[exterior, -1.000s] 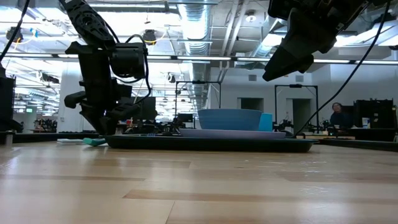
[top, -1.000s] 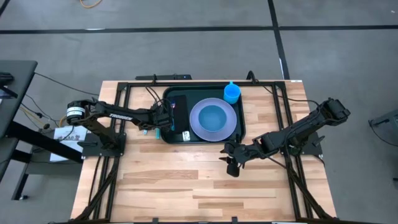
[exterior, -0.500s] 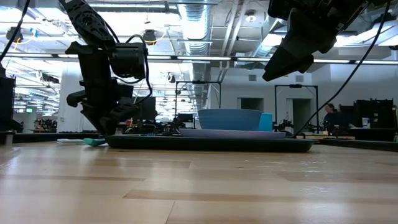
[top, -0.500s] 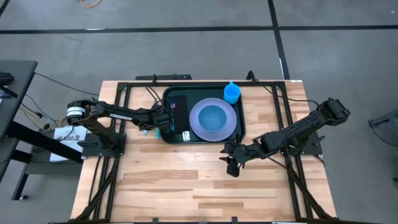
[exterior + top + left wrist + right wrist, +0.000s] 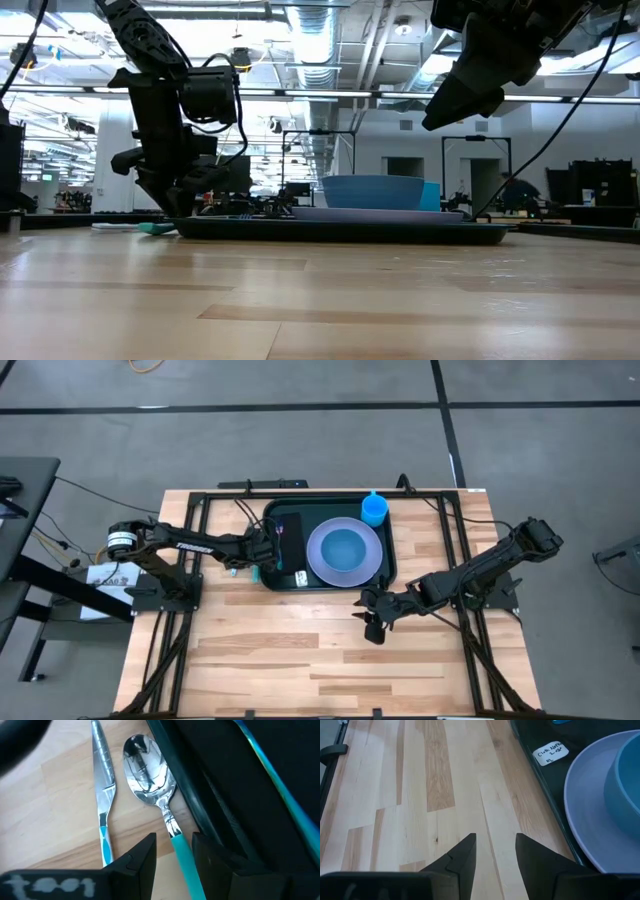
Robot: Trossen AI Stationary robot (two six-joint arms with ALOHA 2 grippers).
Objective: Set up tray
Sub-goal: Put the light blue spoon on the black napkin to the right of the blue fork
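Tray (image 5: 235, 800) rim beside left gripper (image 5: 174, 851) fingers

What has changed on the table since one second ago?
Very little. The left gripper edged slightly toward the tray, and the plate with the bowl shifted slightly toward the right arm's side. Nothing was grasped or released. The right gripper stayed hovering, open.

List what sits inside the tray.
In the tray: a lavender plate carrying a blue bowl, a blue cup at its far corner, a flat black rectangle, and a small white label. Whatever lies beneath the plate is covered.
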